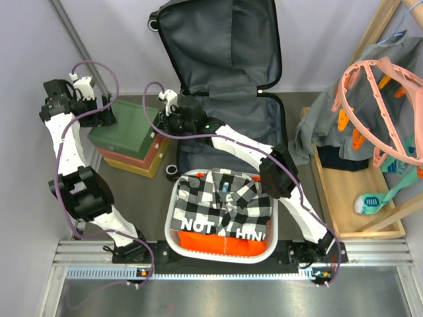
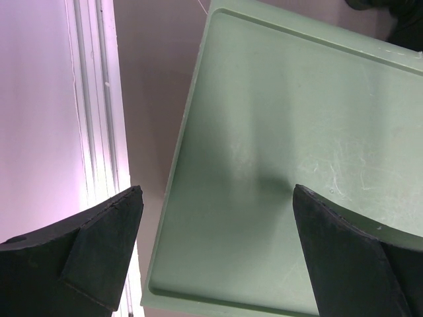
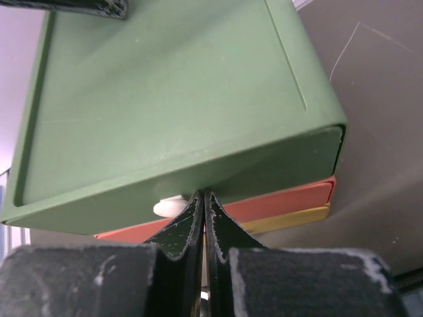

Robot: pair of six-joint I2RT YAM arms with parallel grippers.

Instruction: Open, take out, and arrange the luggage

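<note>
The open luggage (image 1: 225, 79) lies at the counter's back, lid against the wall, hemmed by the clothes-filled white basket (image 1: 218, 257) in front and green-topped stacked boxes (image 1: 132, 124) at left, which the pinched-shut right end effector (image 3: 203, 196) could knock askew while the left end effector (image 2: 215, 191) hovers wide open above them.

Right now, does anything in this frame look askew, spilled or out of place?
Nothing looks spilled or damaged. The oddity: both grippers are at the green box, not the open luggage. The left gripper hangs open over its lid; the right gripper is shut at its lower edge.
</note>
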